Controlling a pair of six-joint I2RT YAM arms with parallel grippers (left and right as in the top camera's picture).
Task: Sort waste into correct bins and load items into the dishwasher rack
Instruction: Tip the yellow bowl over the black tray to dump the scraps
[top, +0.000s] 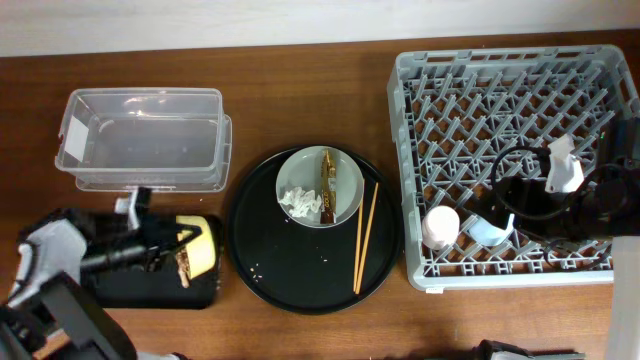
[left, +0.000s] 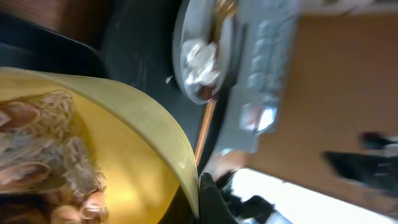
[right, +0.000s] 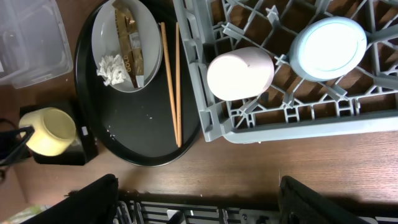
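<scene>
My left gripper (top: 183, 243) is shut on the rim of the yellow bowl (top: 206, 246) and holds it tipped over the shallow black tray (top: 150, 287). Brownish food scraps (left: 43, 155) lie inside the bowl (left: 134, 134), away from my left finger (left: 202, 199). The pale grey plate (top: 345, 190) holds the white tissue (top: 298, 203) and the brown-gold wrapper (top: 326, 185). The chopsticks (top: 366, 237) lie beside it. The pink cup (right: 239, 73) and the blue cup (right: 328, 48) sit in the grey rack (top: 520, 90). My right gripper (right: 208, 205) is open and empty above the rack's front.
The clear plastic tub (top: 140, 135) stands at the back left, with nothing in it. The plate and chopsticks rest on a large round black tray (top: 270, 250) in the middle. Bare wooden table lies in front of the rack.
</scene>
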